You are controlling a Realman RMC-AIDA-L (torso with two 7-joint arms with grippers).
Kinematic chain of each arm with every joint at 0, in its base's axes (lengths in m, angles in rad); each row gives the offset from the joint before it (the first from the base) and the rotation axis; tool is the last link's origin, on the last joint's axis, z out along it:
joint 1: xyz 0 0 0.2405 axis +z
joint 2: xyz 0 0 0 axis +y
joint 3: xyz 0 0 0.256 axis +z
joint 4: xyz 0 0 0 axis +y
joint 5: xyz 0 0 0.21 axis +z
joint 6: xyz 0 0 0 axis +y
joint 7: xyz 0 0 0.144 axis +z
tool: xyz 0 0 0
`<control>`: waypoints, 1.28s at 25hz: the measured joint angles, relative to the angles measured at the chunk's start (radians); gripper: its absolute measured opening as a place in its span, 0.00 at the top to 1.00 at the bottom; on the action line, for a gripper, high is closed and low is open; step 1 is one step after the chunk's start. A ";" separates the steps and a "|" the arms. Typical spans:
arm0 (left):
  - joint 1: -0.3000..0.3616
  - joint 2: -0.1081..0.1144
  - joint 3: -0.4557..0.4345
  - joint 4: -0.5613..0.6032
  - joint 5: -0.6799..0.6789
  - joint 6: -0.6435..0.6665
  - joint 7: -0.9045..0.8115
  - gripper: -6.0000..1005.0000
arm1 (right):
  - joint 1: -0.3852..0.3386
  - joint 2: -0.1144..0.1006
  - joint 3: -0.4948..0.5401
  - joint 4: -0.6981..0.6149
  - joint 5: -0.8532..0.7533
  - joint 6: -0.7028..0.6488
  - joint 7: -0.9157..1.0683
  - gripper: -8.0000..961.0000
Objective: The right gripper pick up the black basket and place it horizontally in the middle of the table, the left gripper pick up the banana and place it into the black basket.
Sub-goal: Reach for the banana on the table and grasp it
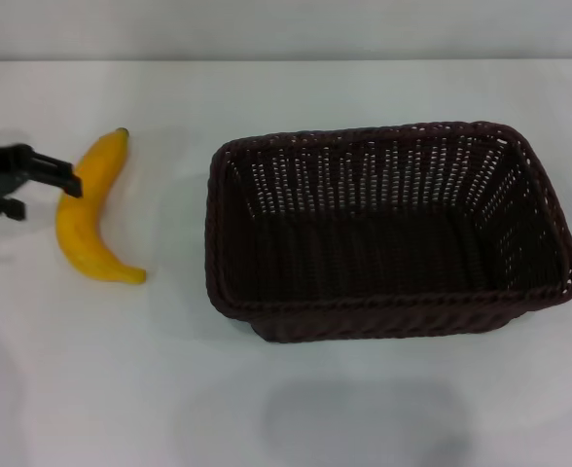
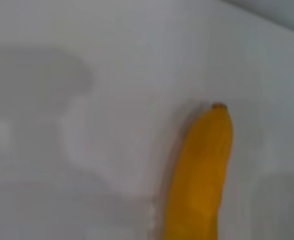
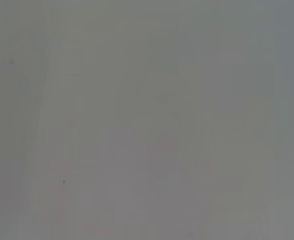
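Basket (image 1: 388, 233) sits on the white bench (image 1: 286, 389), long side running left-right, upright w/ opening up, roughly centre to right-of-centre in the head view. Dark woven sides, braided rim, nothing inside.

Banana (image 1: 89, 209) lies flat on the bench left of the basket, well apart from it, not inside. Curved, dark stem tip pointing to the far edge, other end curling toward the basket side nearer the robot.

Left gripper (image 1: 48, 185) comes in from the left edge of the head view, low over the bench, tip touching or overlapping the banana's upper-middle part on its left flank. Only one finger is clear there, a second stub shows lower nearer the left edge; jaws look apart, not clamped on the fruit, but can't be fully sure from this angle. Left wrist view shows the banana (image 2: 202, 175) close up on the bench (image 2: 112, 75), stem end away from the cam, w/ a soft shadow on the surface beside it; no fingers visible in that view.

Right gripper: not visible in the head view; right wrist view gives only a plain grey surface, so jaws' state can't be told.
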 joint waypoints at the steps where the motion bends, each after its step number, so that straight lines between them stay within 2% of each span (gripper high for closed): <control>1: -0.005 -0.007 0.001 -0.013 0.006 0.005 0.001 0.13 | 0.000 0.000 0.000 0.000 0.000 0.000 0.000 0.14; 4: -0.014 -0.021 0.001 -0.034 0.016 0.017 0.001 0.13 | 0.000 0.000 0.001 0.001 0.000 0.000 0.000 0.14; 13: -0.039 -0.032 0.059 -0.097 0.081 0.067 -0.054 0.14 | -0.005 0.000 0.005 0.001 0.000 0.003 -0.001 0.14; 18: -0.059 -0.049 0.076 -0.120 0.113 0.116 -0.069 0.14 | -0.006 0.000 0.002 0.004 0.000 -0.001 -0.001 0.14; 32: -0.104 -0.050 0.079 -0.164 0.170 0.124 -0.080 0.15 | -0.006 -0.001 0.007 0.012 -0.001 -0.024 -0.001 0.15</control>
